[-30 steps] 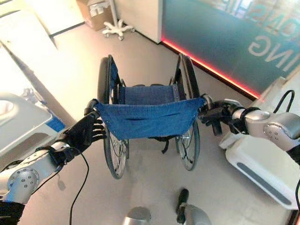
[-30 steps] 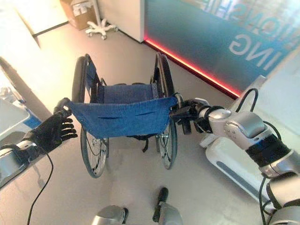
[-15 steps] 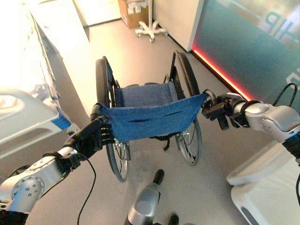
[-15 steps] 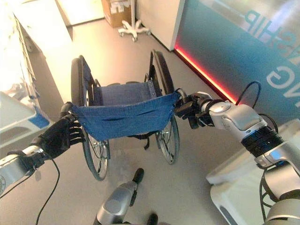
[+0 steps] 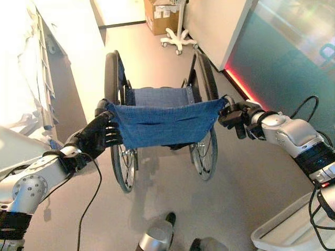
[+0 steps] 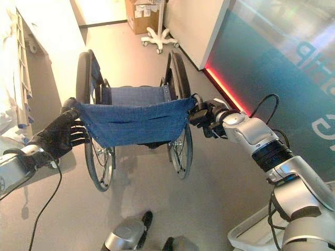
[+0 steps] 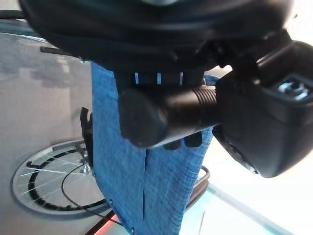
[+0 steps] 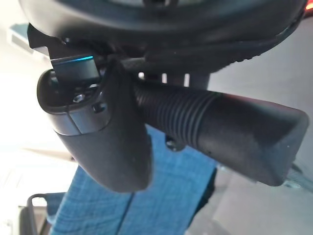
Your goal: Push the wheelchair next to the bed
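Since a second ago the view has swung left, bringing the bed (image 5: 23, 99) alongside. My left hand (image 5: 97, 140) and right hand (image 5: 233, 115) are each curled round a push handle of the wheelchair (image 5: 159, 123), which stands beside the bed. Uneven pushing could steer its left wheel (image 5: 111, 78) into the bed frame ahead.

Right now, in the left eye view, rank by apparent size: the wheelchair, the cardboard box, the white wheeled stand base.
1. wheelchair, by far the largest.
2. cardboard box and white wheeled stand base: similar, both far off, box cropped; unranked.
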Available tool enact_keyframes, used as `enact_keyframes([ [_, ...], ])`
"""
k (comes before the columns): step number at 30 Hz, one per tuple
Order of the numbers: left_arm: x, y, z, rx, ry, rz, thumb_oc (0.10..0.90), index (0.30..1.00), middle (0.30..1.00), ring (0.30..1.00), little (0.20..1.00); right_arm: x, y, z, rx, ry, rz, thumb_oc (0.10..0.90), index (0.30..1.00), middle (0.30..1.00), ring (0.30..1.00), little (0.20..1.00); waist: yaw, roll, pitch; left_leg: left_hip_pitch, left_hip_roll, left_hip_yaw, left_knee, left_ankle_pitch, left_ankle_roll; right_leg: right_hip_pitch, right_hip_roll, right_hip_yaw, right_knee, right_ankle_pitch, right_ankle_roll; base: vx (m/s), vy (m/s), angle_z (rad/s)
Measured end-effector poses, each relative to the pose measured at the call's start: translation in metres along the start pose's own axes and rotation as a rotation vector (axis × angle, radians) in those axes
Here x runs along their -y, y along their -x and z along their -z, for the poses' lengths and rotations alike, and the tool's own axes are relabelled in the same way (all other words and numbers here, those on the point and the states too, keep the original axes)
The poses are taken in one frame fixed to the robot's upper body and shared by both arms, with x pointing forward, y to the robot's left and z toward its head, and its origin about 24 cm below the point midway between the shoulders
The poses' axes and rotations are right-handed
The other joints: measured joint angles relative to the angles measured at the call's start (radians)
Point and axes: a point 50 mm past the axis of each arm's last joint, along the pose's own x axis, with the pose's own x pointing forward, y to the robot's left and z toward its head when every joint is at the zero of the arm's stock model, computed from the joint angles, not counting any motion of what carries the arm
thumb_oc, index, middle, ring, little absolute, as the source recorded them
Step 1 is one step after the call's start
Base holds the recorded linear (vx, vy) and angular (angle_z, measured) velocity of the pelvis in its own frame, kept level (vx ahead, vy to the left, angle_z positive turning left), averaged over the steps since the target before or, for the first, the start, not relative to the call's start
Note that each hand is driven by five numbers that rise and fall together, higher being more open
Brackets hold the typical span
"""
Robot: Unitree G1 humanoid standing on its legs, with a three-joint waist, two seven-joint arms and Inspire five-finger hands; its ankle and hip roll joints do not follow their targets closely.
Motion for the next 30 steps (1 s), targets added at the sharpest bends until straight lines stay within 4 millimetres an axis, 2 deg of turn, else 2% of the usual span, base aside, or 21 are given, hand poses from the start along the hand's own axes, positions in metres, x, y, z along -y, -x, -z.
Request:
enact_keyframes([
  [1, 0.001, -0.001, -0.002, 0.004, -0.002, 0.011, 0.4, 0.3, 0.3, 0.3, 0.3, 0.004, 0.003, -0.001, 0.004, 0.005, 0.007, 0.4, 0.3, 0.3, 0.3, 0.3, -0.008, 0.001, 0.001, 0.0, -0.009, -0.03, 0.001, -0.009, -0.01, -0.033, -0.021, 0.0, -0.071, 0.02, 0.012, 0.41, -0.367, 1.04],
  [3, 0.003, -0.004, -0.003, 0.007, 0.011, 0.025, 0.4, 0.3, 0.3, 0.3, 0.3, 0.009, 0.007, -0.005, 0.019, -0.003, 0.015, 0.4, 0.3, 0.3, 0.3, 0.3, -0.051, 0.013, 0.006, 0.018, -0.024, -0.109, 0.01, -0.022, -0.008, -0.12, -0.068, -0.001, -0.249, 0.151, 0.016, 0.55, -0.457, 0.85],
  [5, 0.003, -0.005, 0.0, 0.004, 0.029, 0.033, 0.4, 0.3, 0.3, 0.3, 0.3, 0.011, 0.011, -0.005, 0.01, 0.003, 0.019, 0.4, 0.3, 0.3, 0.3, 0.3, -0.07, 0.011, 0.006, 0.044, -0.035, -0.134, 0.013, -0.061, -0.057, -0.157, -0.106, -0.014, -0.369, 0.253, 0.047, 0.42, -0.283, 0.66],
  [7, 0.0, -0.006, 0.009, -0.018, 0.039, 0.023, 0.4, 0.3, 0.3, 0.3, 0.3, 0.008, 0.012, -0.002, -0.027, -0.008, 0.006, 0.4, 0.3, 0.3, 0.3, 0.3, -0.078, 0.013, 0.006, 0.109, -0.033, -0.11, 0.011, -0.071, -0.064, -0.151, -0.117, -0.011, -0.421, 0.346, 0.001, 0.46, -0.251, 0.54],
  [9, -0.001, -0.006, 0.017, -0.021, 0.051, 0.018, 0.4, 0.3, 0.3, 0.3, 0.3, 0.007, 0.014, 0.002, -0.059, -0.011, -0.014, 0.4, 0.3, 0.3, 0.3, 0.3, -0.079, 0.011, 0.005, 0.168, -0.022, -0.134, 0.004, -0.097, -0.107, -0.1, -0.079, -0.012, -0.413, 0.364, -0.014, 0.39, -0.205, 0.61],
  [11, -0.004, -0.003, 0.02, -0.025, 0.052, 0.008, 0.4, 0.3, 0.3, 0.3, 0.3, 0.005, 0.015, 0.004, -0.078, -0.026, -0.037, 0.4, 0.3, 0.3, 0.3, 0.3, -0.078, -0.021, -0.014, 0.201, -0.026, -0.139, 0.005, -0.123, -0.15, -0.038, -0.033, -0.014, -0.424, 0.394, -0.052, 0.36, -0.186, 0.65],
  [12, -0.004, -0.002, 0.025, -0.024, 0.074, 0.005, 0.4, 0.3, 0.3, 0.3, 0.3, 0.005, 0.015, 0.004, -0.084, -0.031, -0.046, 0.4, 0.3, 0.3, 0.3, 0.3, -0.079, -0.023, -0.03, 0.215, -0.017, -0.143, 0.015, -0.143, -0.177, -0.005, 0.003, -0.006, -0.426, 0.442, -0.129, 0.26, -0.163, 0.45],
  [14, -0.003, -0.001, 0.028, -0.019, 0.079, -0.005, 0.4, 0.3, 0.3, 0.3, 0.3, 0.004, 0.012, -0.001, -0.073, -0.014, -0.046, 0.4, 0.3, 0.3, 0.3, 0.3, -0.05, -0.018, -0.032, 0.155, -0.018, -0.097, 0.165, -0.146, -0.181, 0.011, 0.028, -0.014, -0.425, 0.432, -0.175, 0.29, -0.241, 0.01],
  [16, -0.003, 0.0, 0.031, -0.026, 0.075, -0.023, 0.4, 0.3, 0.3, 0.3, 0.3, 0.004, 0.008, -0.006, -0.074, 0.015, -0.048, 0.4, 0.3, 0.3, 0.3, 0.3, -0.017, -0.019, -0.032, 0.021, -0.029, -0.048, 0.461, -0.113, -0.229, 0.036, 0.041, -0.014, -0.427, 0.409, -0.213, 0.23, -0.264, -0.12],
  [17, -0.002, 0.002, 0.031, -0.024, 0.068, -0.026, 0.4, 0.3, 0.3, 0.3, 0.3, 0.003, 0.007, -0.007, -0.069, 0.028, -0.046, 0.4, 0.3, 0.3, 0.3, 0.3, -0.001, -0.019, -0.032, -0.063, -0.018, -0.057, 0.607, -0.104, -0.231, 0.061, 0.054, -0.003, -0.433, 0.39, -0.237, 0.33, -0.376, 0.42],
  [18, 0.002, 0.003, 0.027, -0.011, 0.06, -0.013, 0.4, 0.3, 0.3, 0.3, 0.3, 0.008, 0.008, -0.008, -0.068, 0.029, -0.04, 0.4, 0.3, 0.3, 0.3, 0.3, -0.012, -0.024, -0.031, -0.125, -0.006, -0.059, 0.672, -0.055, -0.228, 0.069, 0.064, 0.027, -0.419, 0.342, -0.277, 0.31, -0.335, 0.57],
  [19, 0.005, 0.004, 0.027, -0.005, 0.063, -0.003, 0.4, 0.3, 0.3, 0.3, 0.3, 0.01, 0.007, -0.007, -0.071, 0.025, -0.037, 0.4, 0.3, 0.3, 0.3, 0.3, -0.019, -0.028, -0.028, -0.157, -0.007, -0.05, 0.719, 0.008, -0.263, 0.068, 0.07, 0.058, -0.401, 0.329, -0.277, 0.33, -0.31, 0.24],
  [20, 0.005, 0.003, 0.032, -0.006, 0.092, -0.009, 0.4, 0.3, 0.3, 0.3, 0.3, 0.007, 0.001, -0.006, -0.066, 0.023, -0.04, 0.4, 0.3, 0.3, 0.3, 0.3, 0.008, -0.034, -0.017, -0.156, -0.03, -0.043, 0.737, 0.128, -0.296, -0.026, 0.074, -0.006, -0.198, 0.267, -0.333, 0.21, -0.176, -0.26],
  [21, 0.002, 0.004, 0.035, -0.019, 0.095, -0.027, 0.4, 0.3, 0.3, 0.3, 0.3, 0.001, -0.002, -0.005, -0.064, 0.022, -0.052, 0.4, 0.3, 0.3, 0.3, 0.3, 0.017, -0.034, -0.017, -0.147, -0.03, -0.042, 0.742, 0.176, -0.35, -0.047, 0.091, -0.058, -0.154, 0.251, -0.35, 0.3, -0.214, -0.45],
  [22, -0.007, 0.009, 0.042, -0.055, 0.085, -0.06, 0.4, 0.3, 0.3, 0.3, 0.3, -0.012, -0.009, 0.0, -0.082, 0.026, -0.081, 0.4, 0.3, 0.3, 0.3, 0.3, 0.039, -0.083, -0.011, -0.142, -0.074, 0.001, 0.763, 0.315, -0.358, 0.012, 0.086, -0.108, -0.275, 0.283, -0.375, 0.31, -0.159, 0.09],
  [23, -0.009, 0.011, 0.049, -0.089, 0.084, -0.07, 0.4, 0.3, 0.3, 0.3, 0.3, -0.015, -0.006, 0.006, -0.108, 0.064, -0.102, 0.4, 0.3, 0.3, 0.3, 0.3, 0.031, -0.104, -0.013, -0.176, -0.121, 0.036, 0.854, 0.244, -0.314, 0.093, 0.081, -0.037, -0.373, 0.267, -0.303, 0.3, -0.135, 0.34],
  [24, -0.007, 0.01, 0.055, -0.094, 0.111, -0.066, 0.4, 0.3, 0.3, 0.3, 0.3, -0.013, -0.004, 0.009, -0.109, 0.072, -0.099, 0.4, 0.3, 0.3, 0.3, 0.3, 0.027, -0.069, -0.018, -0.2, -0.104, 0.024, 0.88, 0.117, -0.24, 0.118, 0.113, -0.02, -0.387, 0.283, -0.3, 0.33, -0.109, 0.26],
  [25, -0.006, 0.012, 0.05, -0.069, 0.11, -0.061, 0.4, 0.3, 0.3, 0.3, 0.3, -0.011, 0.001, 0.003, -0.084, 0.088, -0.098, 0.4, 0.3, 0.3, 0.3, 0.3, 0.041, -0.053, -0.018, -0.286, -0.087, 0.018, 0.823, -0.018, -0.197, 0.133, 0.156, 0.056, -0.41, 0.276, -0.304, 0.31, -0.083, -0.24],
  [27, -0.007, 0.015, 0.043, -0.04, 0.11, -0.059, 0.4, 0.3, 0.3, 0.3, 0.3, -0.009, 0.002, -0.003, -0.063, 0.089, -0.091, 0.4, 0.3, 0.3, 0.3, 0.3, 0.088, -0.045, -0.014, -0.368, -0.046, 0.04, 0.624, -0.024, -0.191, 0.151, 0.192, 0.105, -0.418, 0.26, -0.32, 0.5, -0.103, -0.41],
  [29, -0.012, 0.016, 0.042, -0.034, 0.133, -0.064, 0.4, 0.3, 0.3, 0.3, 0.3, -0.012, 0.0, -0.008, -0.052, 0.081, -0.097, 0.4, 0.3, 0.3, 0.3, 0.3, 0.109, -0.016, -0.01, -0.398, 0.0, 0.112, 0.255, 0.012, -0.236, 0.202, 0.219, 0.097, -0.402, 0.195, -0.329, 0.48, -0.111, -0.1],
  [30, -0.012, 0.016, 0.041, -0.03, 0.129, -0.063, 0.4, 0.3, 0.3, 0.3, 0.3, -0.012, 0.0, -0.009, -0.05, 0.082, -0.097, 0.4, 0.3, 0.3, 0.3, 0.3, 0.11, -0.01, -0.008, -0.409, 0.011, 0.13, 0.197, 0.029, -0.263, 0.209, 0.224, 0.096, -0.382, 0.171, -0.329, 0.4, -0.125, 0.09],
])
